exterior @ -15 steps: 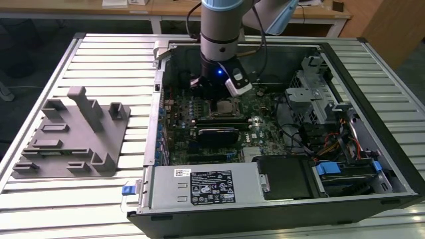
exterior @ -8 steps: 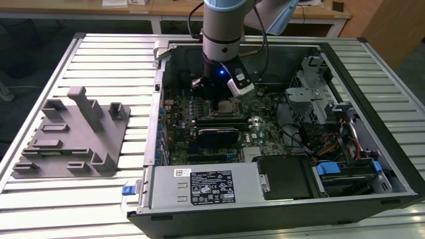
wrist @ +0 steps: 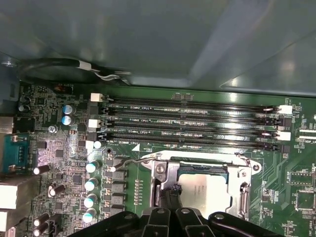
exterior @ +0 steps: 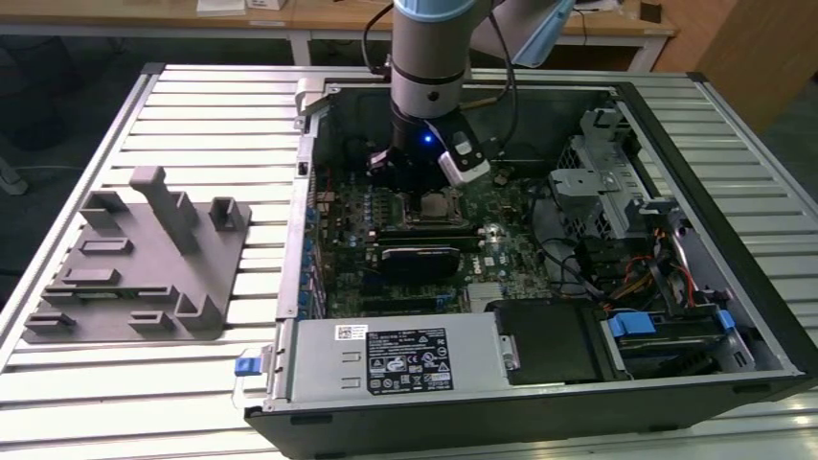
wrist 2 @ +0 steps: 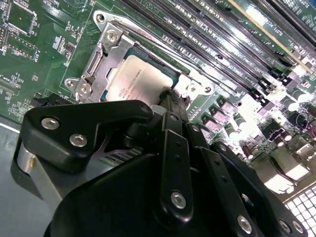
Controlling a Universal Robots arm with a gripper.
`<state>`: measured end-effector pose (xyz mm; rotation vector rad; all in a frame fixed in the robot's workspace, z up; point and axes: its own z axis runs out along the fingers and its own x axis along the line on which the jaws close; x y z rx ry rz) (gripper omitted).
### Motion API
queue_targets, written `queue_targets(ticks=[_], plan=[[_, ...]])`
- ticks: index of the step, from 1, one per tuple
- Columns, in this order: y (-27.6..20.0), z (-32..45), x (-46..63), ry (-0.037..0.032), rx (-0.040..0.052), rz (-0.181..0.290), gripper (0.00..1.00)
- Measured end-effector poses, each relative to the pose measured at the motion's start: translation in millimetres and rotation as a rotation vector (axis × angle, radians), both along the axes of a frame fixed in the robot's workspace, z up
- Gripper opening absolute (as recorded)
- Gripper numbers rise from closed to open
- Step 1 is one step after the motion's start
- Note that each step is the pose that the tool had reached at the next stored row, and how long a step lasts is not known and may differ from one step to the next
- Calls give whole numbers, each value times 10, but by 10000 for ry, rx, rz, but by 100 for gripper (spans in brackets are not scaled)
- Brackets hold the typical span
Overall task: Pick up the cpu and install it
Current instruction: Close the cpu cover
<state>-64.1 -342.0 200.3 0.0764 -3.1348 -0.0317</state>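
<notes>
Gripper (wrist 2: 165, 96), pressed together and holding nothing, has its tip at edge of cpu (wrist 2: 132, 79), which lies flat in socket frame (wrist 2: 106, 47) on mobo (wrist 2: 29, 49) inside open PC case (exterior: 715, 287); rec. light vertical contact, no side load, chip square; case on slatted worktop (exterior: 205, 125), grey tray (exterior: 141, 259) alongside, wooden desk (exterior: 128, 14) behind.

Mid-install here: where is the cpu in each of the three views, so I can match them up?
Exterior view: the small square silver-topped cpu glints midway on the green motherboard, just under the grey robot arm.
Second wrist view: cpu lies inside the silver metal socket frame.
First wrist view: cpu lies inside that same frame.
Shared landmark: the socket frame around it.
</notes>
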Motion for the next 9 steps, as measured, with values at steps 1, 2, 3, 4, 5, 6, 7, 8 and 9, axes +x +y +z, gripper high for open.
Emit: queue_targets(ticks=[1,2,3,4,5,6,7,8,9], plan=[[0,8,0,-1,2,0,11],[0,18,0,-2,3,0,11],[0,29,0,-1,2,0,11],[0,38,0,-1,3,0,11],[0,47,0,-2,4,0,11],[0,57,0,-1,3,0,11],[0,68,0,-2,4,0,11],[0,82,0,-2,3,0,11],[0,98,0,-1,3,0,11]])
